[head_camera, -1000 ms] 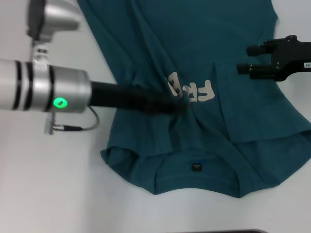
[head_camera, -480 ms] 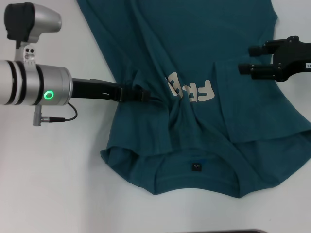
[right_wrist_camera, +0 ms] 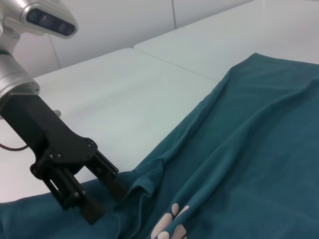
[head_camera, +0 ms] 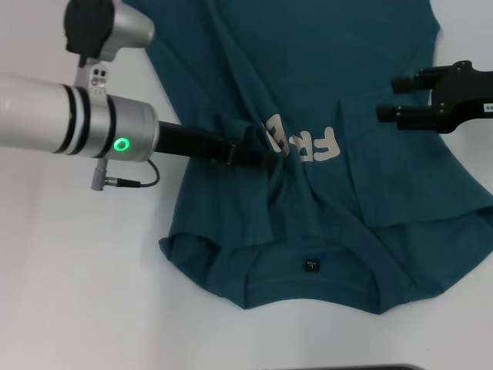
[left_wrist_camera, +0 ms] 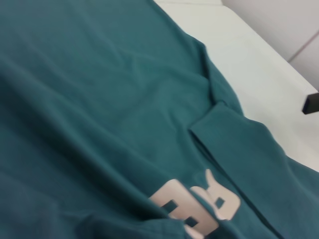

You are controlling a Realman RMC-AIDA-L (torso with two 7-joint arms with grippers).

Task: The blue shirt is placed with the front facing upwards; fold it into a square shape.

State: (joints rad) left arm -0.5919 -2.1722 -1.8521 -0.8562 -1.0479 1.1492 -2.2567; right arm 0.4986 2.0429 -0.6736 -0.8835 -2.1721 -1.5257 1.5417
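The blue shirt [head_camera: 308, 46] lies spread on the white table [head_camera: 77, 270], its collar and black label [head_camera: 310, 265] toward me and cream letters [head_camera: 308, 145] on the chest. My left gripper [head_camera: 260, 156] reaches in from the left and sits low on the shirt beside the letters. In the right wrist view this left gripper [right_wrist_camera: 107, 194] has its fingers apart, with a raised fold of cloth [right_wrist_camera: 142, 181] at their tips. My right gripper [head_camera: 387, 96] hovers open over the shirt's right side, holding nothing. The left wrist view shows shirt, letters and white table.
Bare white table surrounds the shirt on the left and in front. A wall [right_wrist_camera: 124, 20] rises behind the table's far edge. A dark strip [head_camera: 347, 368] shows at the near edge.
The left gripper pulled back left off the letters, then came right again to their edge. A fold of cloth now stands up beside it. The right gripper stayed put.
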